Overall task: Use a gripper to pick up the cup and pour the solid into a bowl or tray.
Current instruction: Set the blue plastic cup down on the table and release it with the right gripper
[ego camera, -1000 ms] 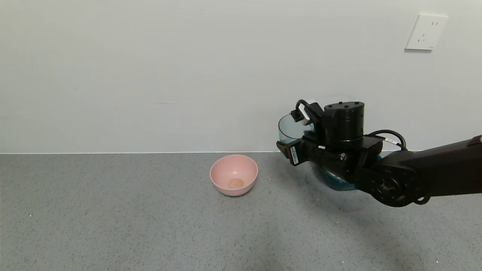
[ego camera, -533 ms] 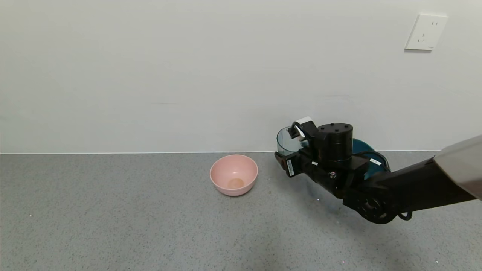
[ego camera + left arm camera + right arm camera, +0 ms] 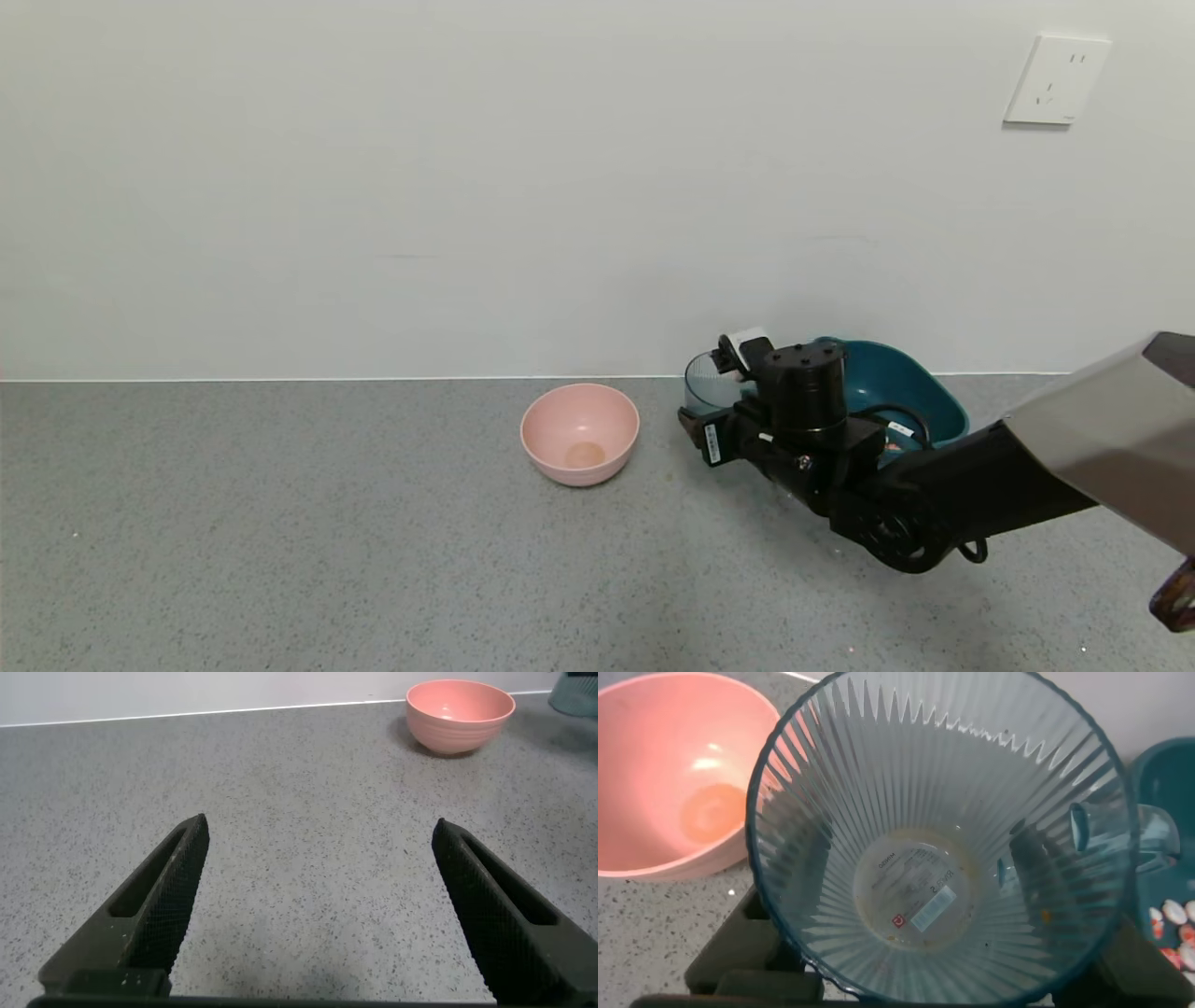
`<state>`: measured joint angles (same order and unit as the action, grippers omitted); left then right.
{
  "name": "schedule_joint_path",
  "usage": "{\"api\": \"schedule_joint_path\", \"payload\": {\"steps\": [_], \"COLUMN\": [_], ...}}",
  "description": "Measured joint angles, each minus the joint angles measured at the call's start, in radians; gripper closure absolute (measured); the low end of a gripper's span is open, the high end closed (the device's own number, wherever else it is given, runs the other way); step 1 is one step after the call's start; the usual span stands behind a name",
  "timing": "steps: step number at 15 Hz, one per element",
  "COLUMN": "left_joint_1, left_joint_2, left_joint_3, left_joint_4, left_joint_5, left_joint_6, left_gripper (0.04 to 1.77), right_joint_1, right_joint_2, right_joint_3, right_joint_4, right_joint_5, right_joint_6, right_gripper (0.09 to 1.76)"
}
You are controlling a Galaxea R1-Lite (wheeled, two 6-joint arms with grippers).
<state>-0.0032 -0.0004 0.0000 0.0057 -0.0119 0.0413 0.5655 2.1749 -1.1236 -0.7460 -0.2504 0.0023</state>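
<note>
— What's hidden? 
— The right gripper [image 3: 714, 411], clamped on the empty cup [image 3: 708, 385], covers much of the teal basin [image 3: 920, 392]; red-white pieces [image 3: 1174, 926] barely show.
— Room? 
— Open counter [image 3: 280, 541] beside the pink bowl [image 3: 580, 434]; left gripper [image 3: 318, 905] spread.

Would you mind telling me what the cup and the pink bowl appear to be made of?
The cup looks like clear, blue-tinted plastic: ribbed walls, a label showing through its base. The pink bowl seems matte, opaque plastic or similar, with only soft highlights.
</note>
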Motion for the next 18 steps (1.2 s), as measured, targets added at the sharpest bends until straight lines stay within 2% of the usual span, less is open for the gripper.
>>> {"api": "schedule_joint_path", "payload": {"steps": [18], "left_joint_1": [0.0], "left_joint_2": [0.0], "left_joint_3": [0.0], "left_joint_4": [0.0], "left_joint_5": [0.0], "left_joint_6": [0.0], "left_gripper": [0.09], "right_joint_1": [-0.015], "right_joint_2": [0.059], "right_joint_3": [0.138], "right_joint_4": [-0.21], "right_joint_5": [0.005], "right_joint_6": [0.012], "right_gripper": [0.49]}}
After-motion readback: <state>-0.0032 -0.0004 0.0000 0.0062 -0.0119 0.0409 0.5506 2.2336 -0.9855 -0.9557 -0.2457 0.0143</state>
